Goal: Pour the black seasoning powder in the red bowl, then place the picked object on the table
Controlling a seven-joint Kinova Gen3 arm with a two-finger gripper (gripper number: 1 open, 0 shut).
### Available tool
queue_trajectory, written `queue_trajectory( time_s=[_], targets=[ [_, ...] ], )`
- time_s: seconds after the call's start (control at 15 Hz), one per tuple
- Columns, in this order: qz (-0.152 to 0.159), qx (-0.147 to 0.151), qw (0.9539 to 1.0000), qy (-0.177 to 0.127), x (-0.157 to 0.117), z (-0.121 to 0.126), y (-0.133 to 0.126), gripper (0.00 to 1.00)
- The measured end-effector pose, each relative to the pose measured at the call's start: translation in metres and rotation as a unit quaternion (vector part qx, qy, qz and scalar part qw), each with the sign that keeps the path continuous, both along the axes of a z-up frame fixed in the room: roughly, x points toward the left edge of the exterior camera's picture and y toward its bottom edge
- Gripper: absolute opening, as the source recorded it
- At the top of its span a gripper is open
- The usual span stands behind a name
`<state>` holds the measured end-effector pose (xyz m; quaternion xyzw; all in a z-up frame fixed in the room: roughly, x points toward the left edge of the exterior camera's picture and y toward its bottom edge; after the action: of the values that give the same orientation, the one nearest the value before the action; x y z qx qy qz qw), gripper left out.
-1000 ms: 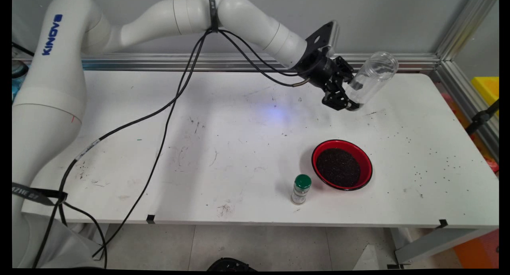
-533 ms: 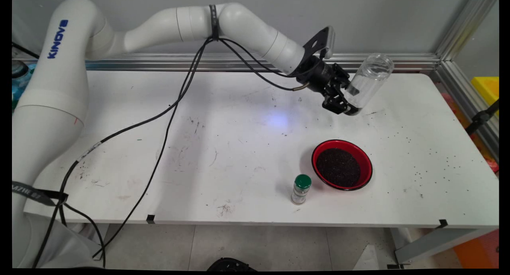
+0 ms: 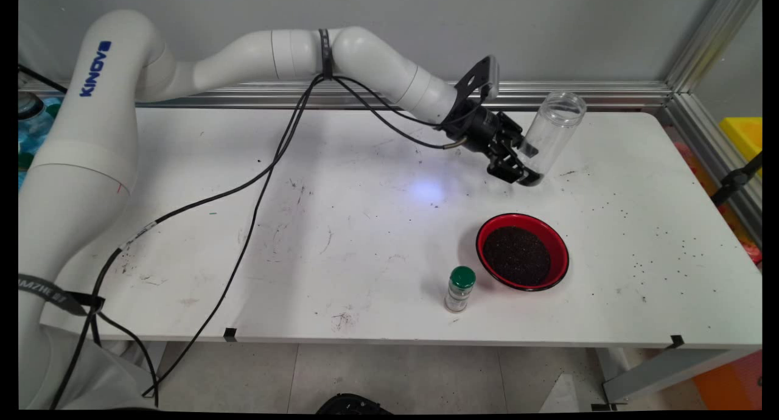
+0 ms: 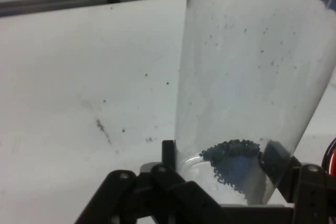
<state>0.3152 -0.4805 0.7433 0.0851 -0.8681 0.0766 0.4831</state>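
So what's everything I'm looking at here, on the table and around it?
Clear plastic jar: one, see-through, tilted in the jaws over the table's far right; a few dark grains in its bottom.
Red bowl: one, filled with dark grains, near right.
Small spice bottle with green cap: one, upright, just left of the bowl.
Loose dark grains: many, scattered on the table's right side.
White table: one.
Black cables: hanging from the arm.
Gripper: one, black, shut on the jar.

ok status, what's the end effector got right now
End effector shut on clear plastic jar, tilted, few dark seeds at its bottom. Red bowl of seeds and green-capped shaker nearer the camera.
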Motion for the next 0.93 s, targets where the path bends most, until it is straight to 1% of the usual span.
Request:
queue_trajectory(
  time_s=[0.2,0.93],
  targets=[
    [0.002,0.011,0.9999,0.003,0.003,-0.014,-0.002,0.0],
    [-0.008,0.027,0.9996,0.003,0.013,-0.051,-0.005,0.0]
  ],
)
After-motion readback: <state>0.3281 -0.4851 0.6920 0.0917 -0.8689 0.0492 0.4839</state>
